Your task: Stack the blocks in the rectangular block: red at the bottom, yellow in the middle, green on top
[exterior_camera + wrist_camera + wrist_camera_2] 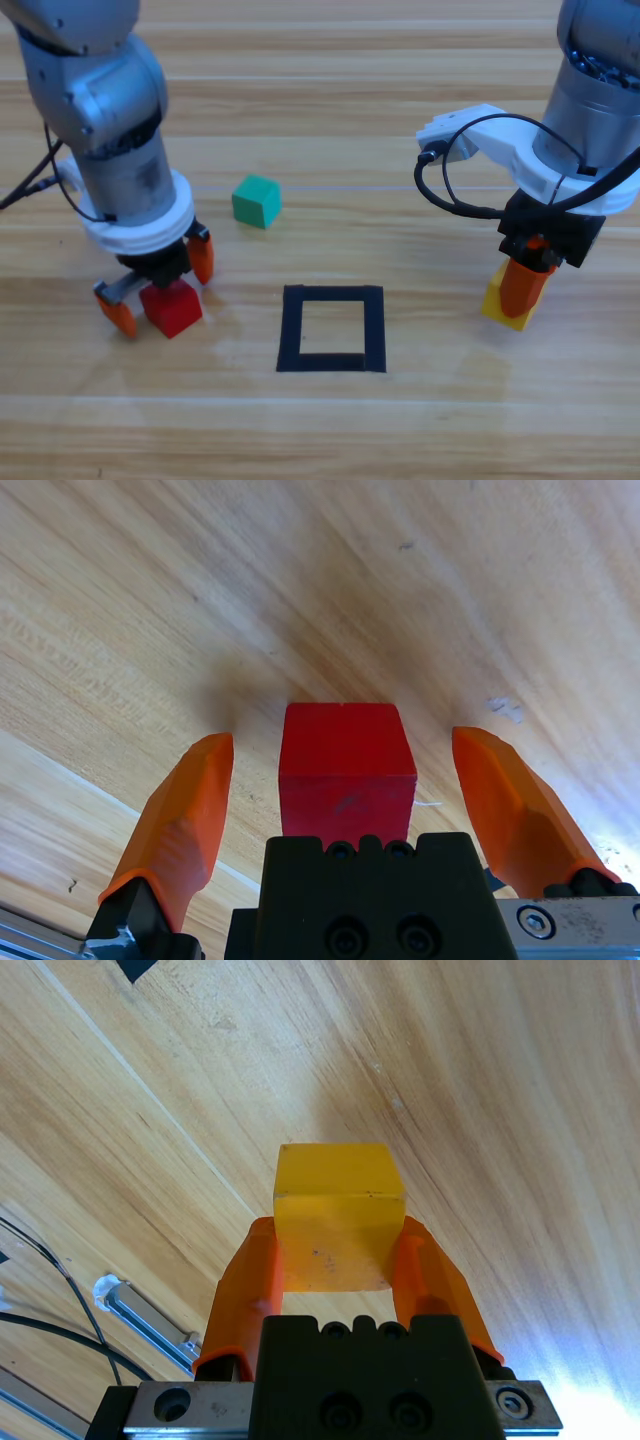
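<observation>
Left gripper (158, 288) is straddling red cube (171, 307) with jaws wide, not gripping; right gripper (524, 283) is clamping yellow cube (508, 303). We're seeing green cube (256, 201) loose, tape rectangle (332, 328) unfilled; all stacking remaining.

Bright, even light; glare (perhaps overexposure) whitens wrist views' lower-right corners.

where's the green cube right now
In the high view the green cube sits free on the table, left of centre, behind the black tape rectangle and just right of the left gripper.
</observation>
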Robot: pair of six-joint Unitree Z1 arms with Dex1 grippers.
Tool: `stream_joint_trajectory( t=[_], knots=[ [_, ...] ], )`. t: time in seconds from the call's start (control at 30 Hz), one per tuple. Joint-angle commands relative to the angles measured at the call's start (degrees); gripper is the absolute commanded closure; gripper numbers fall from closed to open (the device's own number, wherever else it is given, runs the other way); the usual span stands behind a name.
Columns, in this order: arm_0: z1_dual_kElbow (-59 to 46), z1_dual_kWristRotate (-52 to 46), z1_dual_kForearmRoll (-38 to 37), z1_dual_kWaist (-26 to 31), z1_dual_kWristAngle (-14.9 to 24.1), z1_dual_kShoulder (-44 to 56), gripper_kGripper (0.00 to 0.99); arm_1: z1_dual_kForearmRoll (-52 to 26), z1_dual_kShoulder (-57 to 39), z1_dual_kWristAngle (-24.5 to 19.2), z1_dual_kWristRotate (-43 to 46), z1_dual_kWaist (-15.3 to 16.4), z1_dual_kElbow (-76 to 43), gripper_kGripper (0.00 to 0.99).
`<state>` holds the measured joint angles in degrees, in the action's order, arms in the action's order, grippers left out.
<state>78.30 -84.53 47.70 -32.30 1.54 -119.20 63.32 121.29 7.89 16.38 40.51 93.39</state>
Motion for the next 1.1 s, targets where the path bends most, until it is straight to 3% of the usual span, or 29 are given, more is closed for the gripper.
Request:
stream_joint_trajectory(
  t=[0.03,0.17,0.33,0.5,0.67,0.8,1.1],
  knots=[
    [-1.31,-0.72,-1.38,-2.59,-0.66,-2.53,0.077,0.67,-2.90,0.90,-0.03,-0.78,-1.45,0.990],
    [-1.66,-0.28,-1.56,-2.59,-0.58,-2.26,0.168,0.40,-2.55,0.81,0.06,-0.78,-1.72,0.990],
    [-3.51,4.20,-3.67,-2.16,-1.28,-2.44,0.396,0.40,-2.55,0.73,-0.03,-0.78,-1.72,0.990],
    [-2.80,11.93,-3.75,-1.10,-2.42,-2.70,0.565,0.31,-2.55,0.64,-0.03,-0.69,-1.72,0.990],
    [-0.52,27.84,-2.00,0.83,-4.97,-2.44,0.976,0.23,-2.55,0.55,-0.38,-0.78,-1.63,0.990],
    [1.15,34.70,-0.94,0.04,-4.97,-0.68,0.990,0.05,-2.20,0.55,-0.65,-0.69,-1.72,0.990],
    [13.46,36.45,6.79,-11.21,-1.02,-2.88,0.990,-0.30,-2.11,0.20,-1.53,-0.78,-1.89,0.990]
  ],
)
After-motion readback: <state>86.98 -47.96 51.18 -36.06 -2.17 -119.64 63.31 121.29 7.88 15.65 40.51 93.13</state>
